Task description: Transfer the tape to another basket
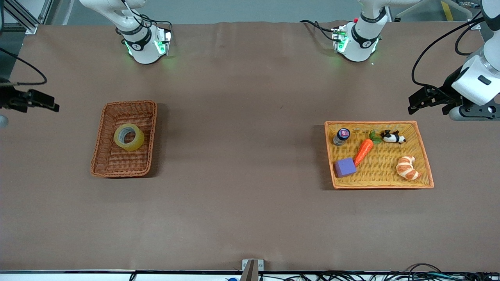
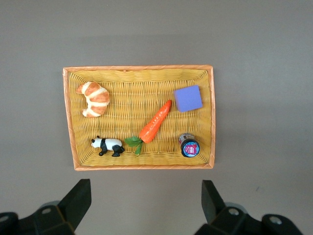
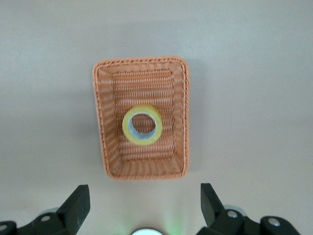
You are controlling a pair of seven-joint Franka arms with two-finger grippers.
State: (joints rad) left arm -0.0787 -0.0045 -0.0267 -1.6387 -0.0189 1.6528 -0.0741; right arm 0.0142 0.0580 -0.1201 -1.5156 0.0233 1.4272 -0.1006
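And here's the setup: the tape [image 1: 129, 136] lies flat in the reddish-brown wicker basket [image 1: 102, 124], hole facing up, sitting around the middle of the basket floor and a little toward the end nearer the robots' bases. That basket stands at the right arm's end of the bench, well apart from the yellow tray [image 1: 425, 160] at the left arm's end. The right gripper [image 3: 145, 205] is the one to watch: it hangs up in the air by the bench's end edge on its own side, near the basket but not over it, fingers spread wide and holding nothing, and its wrist view looks straight down on the roll. The basket's long axis runs from the base edge of the bench toward the front-camera edge, and the ring itself has no long axis, so I'd say any approach angle could work, with one finger dropping through the core and the other outside the wall, or a pinch across the whole roll if the opening allows. The left gripper [image 2: 146, 205] waits over the bench by the tray, fingers also spread and empty. The tray holds a carrot [image 1: 363, 151], a croissant [image 1: 407, 167], a purple block [image 1: 345, 167], a toy panda [image 1: 393, 137] and a small jar [image 1: 341, 136]. The right arm is clearly nearer, so the pick looks like its job.
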